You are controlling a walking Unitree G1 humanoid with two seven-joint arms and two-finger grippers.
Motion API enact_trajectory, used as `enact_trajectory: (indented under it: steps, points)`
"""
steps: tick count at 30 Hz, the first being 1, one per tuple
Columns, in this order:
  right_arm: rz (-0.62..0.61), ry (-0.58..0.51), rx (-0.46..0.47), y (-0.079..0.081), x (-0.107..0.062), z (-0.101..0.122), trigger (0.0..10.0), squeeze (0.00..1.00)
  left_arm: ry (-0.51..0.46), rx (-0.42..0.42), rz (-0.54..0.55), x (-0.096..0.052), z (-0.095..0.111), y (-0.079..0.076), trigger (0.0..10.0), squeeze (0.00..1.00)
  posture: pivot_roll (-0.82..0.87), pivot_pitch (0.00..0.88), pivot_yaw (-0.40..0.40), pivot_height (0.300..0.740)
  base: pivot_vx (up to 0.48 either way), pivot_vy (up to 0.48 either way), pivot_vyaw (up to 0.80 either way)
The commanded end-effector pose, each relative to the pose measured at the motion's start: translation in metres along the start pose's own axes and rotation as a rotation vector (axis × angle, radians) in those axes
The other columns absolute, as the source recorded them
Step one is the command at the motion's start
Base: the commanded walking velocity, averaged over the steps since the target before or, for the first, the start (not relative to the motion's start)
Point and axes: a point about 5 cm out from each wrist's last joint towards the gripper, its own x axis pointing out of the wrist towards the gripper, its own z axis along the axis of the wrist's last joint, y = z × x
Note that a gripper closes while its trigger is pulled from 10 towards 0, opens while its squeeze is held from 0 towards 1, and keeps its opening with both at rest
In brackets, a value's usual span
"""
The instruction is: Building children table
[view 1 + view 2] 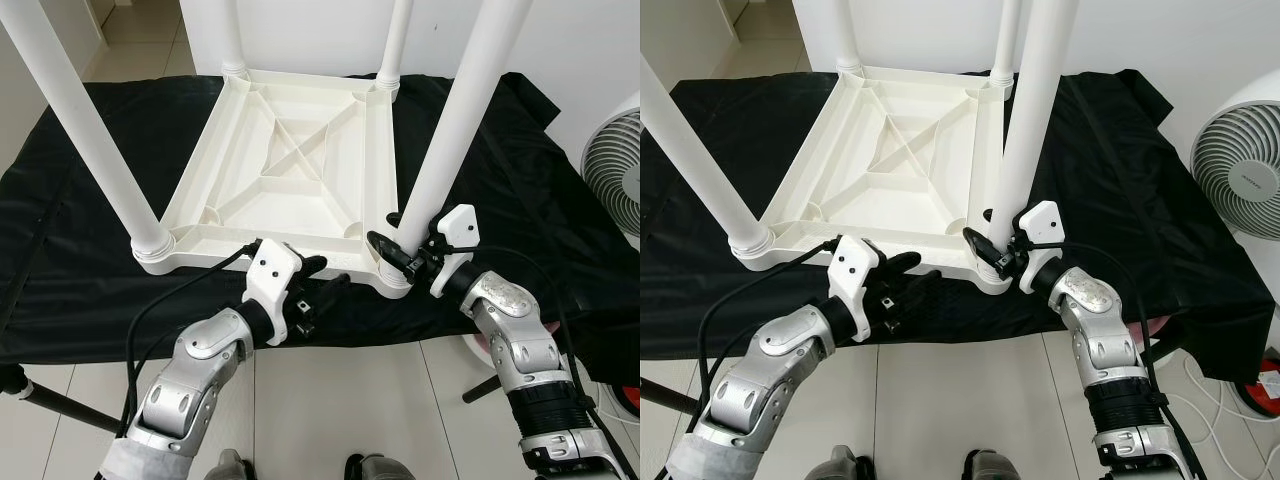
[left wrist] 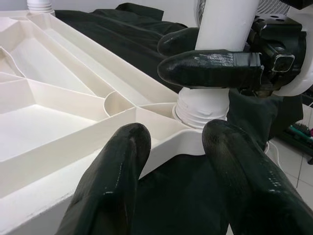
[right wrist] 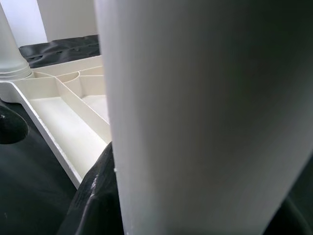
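Lying inverted on the black cloth (image 1: 90,240), the stiff, light, slippery plastic tabletop (image 1: 290,170) has its near-right leg (image 1: 455,130) clamped low by the right pincer (image 1: 395,250), best gripped near the socket, while the left pincer (image 1: 315,285) is held open beside the rim.

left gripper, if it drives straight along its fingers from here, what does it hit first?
Probably the near rim of the upturned white tabletop, close to the corner socket holding the table leg. The left gripper, fingers apart, points at that edge. The right gripper, clamped on that leg, sits just beyond; depth is uncertain.
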Motion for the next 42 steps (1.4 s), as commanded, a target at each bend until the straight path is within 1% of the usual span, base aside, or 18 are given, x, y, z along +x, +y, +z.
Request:
enact_trajectory:
  steps: [1, 8, 11, 13, 15, 18, 22, 23, 24, 25, 28, 29, 30, 31, 33, 38, 39, 42]
  points:
    - [-0.05, 0.035, 0.008, -0.001, -0.003, -0.007, 0.0, 0.0, -0.001, 0.02, -0.019, 0.002, -0.001, -0.002, 10.0, 0.0, -0.08, 0.069, 0.015, 0.74, 0.0, 0.0, 0.0]
    - [-0.209, 0.073, 0.036, 0.002, -0.004, -0.011, 0.0, 0.0, -0.023, 0.029, -0.001, 0.004, 0.002, -0.002, 10.0, 0.0, -0.09, 0.063, 0.013, 0.74, 0.0, 0.0, 0.0]
    - [-0.339, 0.08, 0.101, 0.012, -0.003, -0.014, 0.0, 0.0, -0.028, 0.03, 0.002, 0.005, 0.001, -0.002, 10.0, 0.0, -0.09, 0.059, 0.012, 0.74, 0.0, 0.0, 0.0]
    - [-0.528, 0.112, 0.149, 0.021, 0.0, -0.018, 0.0, 0.0, -0.035, 0.03, 0.001, 0.007, 0.001, -0.003, 10.0, 0.0, -0.1, 0.056, 0.013, 0.74, 0.0, 0.0, 0.0]
    - [-0.528, 0.112, 0.149, 0.021, 0.0, -0.018, 0.0, 0.0, -0.035, 0.03, 0.001, 0.007, 0.001, -0.003, 10.0, 0.0, -0.1, 0.056, 0.013, 0.74, 0.0, 0.0, 0.0]
    - [-0.677, 0.131, 0.18, 0.032, 0.004, -0.021, 0.0, 0.0, -0.042, 0.031, 0.003, 0.008, 0.001, -0.003, 10.0, 0.0, -0.09, 0.045, 0.002, 0.74, 0.0, 0.0, 0.0]
    - [-0.698, 0.132, 0.223, 0.043, 0.01, -0.022, 0.0, 0.0, -0.051, 0.03, 0.007, 0.009, 0.002, -0.003, 10.0, 0.0, -0.09, 0.045, 0.002, 0.74, 0.0, 0.0, 0.0]
    - [-0.678, 0.117, 0.242, 0.043, 0.012, -0.021, 2.3, 0.0, -0.055, 0.029, 0.01, 0.009, 0.002, -0.004, 10.0, 0.0, -0.09, 0.031, -0.003, 0.74, 0.0, 0.0, 0.0]
    - [-0.678, 0.117, 0.242, 0.043, 0.012, -0.021, 2.3, 0.0, -0.055, 0.029, 0.01, 0.009, 0.002, -0.004, 10.0, 0.0, -0.09, 0.031, -0.003, 0.74, 0.0, 0.0, 0.0]
    - [-0.652, 0.105, 0.232, 0.042, 0.014, -0.019, 10.0, 0.0, -0.057, 0.028, 0.012, 0.009, 0.003, -0.004, 10.0, 0.0, -0.09, 0.031, -0.003, 0.74, 0.0, 0.0, 0.0]
    - [-0.574, 0.073, 0.212, 0.039, 0.016, -0.014, 10.0, 0.0, -0.059, 0.03, 0.014, 0.01, 0.002, -0.004, 10.0, 0.0, -0.09, 0.028, -0.004, 0.74, 0.0, 0.0, 0.0]
    - [-0.54, 0.065, 0.195, 0.038, 0.017, -0.012, 10.0, 0.11, -0.059, 0.031, 0.015, 0.01, 0.002, -0.004, 10.0, 0.0, -0.09, 0.026, -0.005, 0.74, 0.0, 0.0, 0.0]
    - [-0.54, 0.065, 0.195, 0.038, 0.017, -0.012, 10.0, 0.11, -0.059, 0.031, 0.015, 0.01, 0.002, -0.004, 10.0, 0.0, -0.09, 0.026, -0.005, 0.74, 0.0, 0.0, 0.0]
    - [-0.513, 0.063, 0.181, 0.037, 0.017, -0.01, 10.0, 1.0, -0.061, 0.032, 0.015, 0.01, 0.002, -0.004, 10.0, 0.0, -0.09, 0.027, -0.005, 0.74, 0.0, 0.0, 0.0]
    - [-0.513, 0.063, 0.181, 0.037, 0.017, -0.01, 10.0, 1.0, -0.061, 0.032, 0.015, 0.01, 0.002, -0.004, 10.0, 0.0, -0.09, 0.027, -0.005, 0.74, 0.0, 0.0, 0.0]
    - [-0.32, 0.064, 0.058, 0.027, 0.008, -0.008, 10.0, 1.0, -0.07, 0.039, 0.022, 0.011, 0.005, -0.002, 10.0, 0.0, -0.08, 0.03, -0.003, 0.74, 0.0, 0.0, 0.0]
    - [-0.232, 0.072, 0.013, 0.028, 0.005, -0.009, 10.0, 0.0, -0.07, 0.04, 0.023, 0.01, 0.005, -0.002, 10.0, 0.0, -0.08, 0.031, -0.001, 0.74, 0.0, 0.0, 0.0]
    - [-0.11, 0.092, -0.034, 0.031, 0.001, -0.01, 10.0, 0.0, -0.07, 0.041, 0.023, 0.01, 0.004, -0.002, 10.0, 0.0, -0.08, 0.033, 0.004, 0.74, 0.0, 0.0, 0.0]
